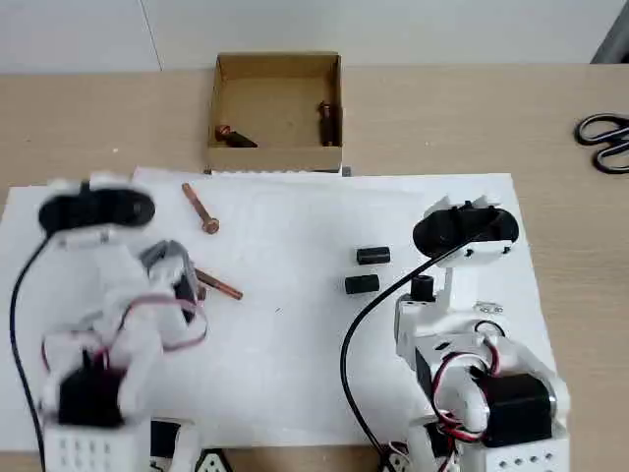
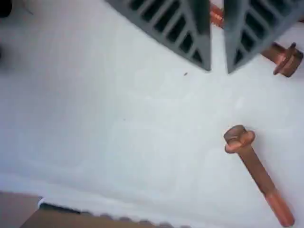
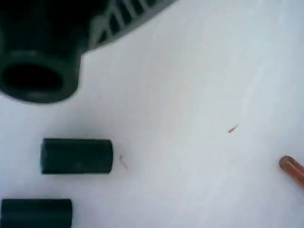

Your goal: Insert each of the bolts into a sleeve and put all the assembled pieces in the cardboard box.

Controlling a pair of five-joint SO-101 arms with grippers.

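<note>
My left gripper [image 2: 217, 66] is low over the white paper with its grey fingers open over the shaft of a copper bolt [image 2: 284, 59], whose flanged head sticks out to one side. A second bolt [image 2: 254, 166] lies loose nearby, closer to the cardboard box [image 1: 277, 152]. My right gripper [image 1: 423, 295] is shut on a black sleeve [image 3: 35, 71], held with its hollow end facing the camera; one grey finger [image 3: 123, 19] shows beside it. Two more sleeves [image 3: 76, 156] [image 3: 35, 213] lie side by side on the paper. The box holds two assembled pieces [image 1: 329, 120].
The white paper sheet [image 1: 295, 374] covers the table between the arms. A pair of scissors [image 1: 604, 141] lies at the far right on the bare wood. The box stands at the back centre, just past the paper's far edge.
</note>
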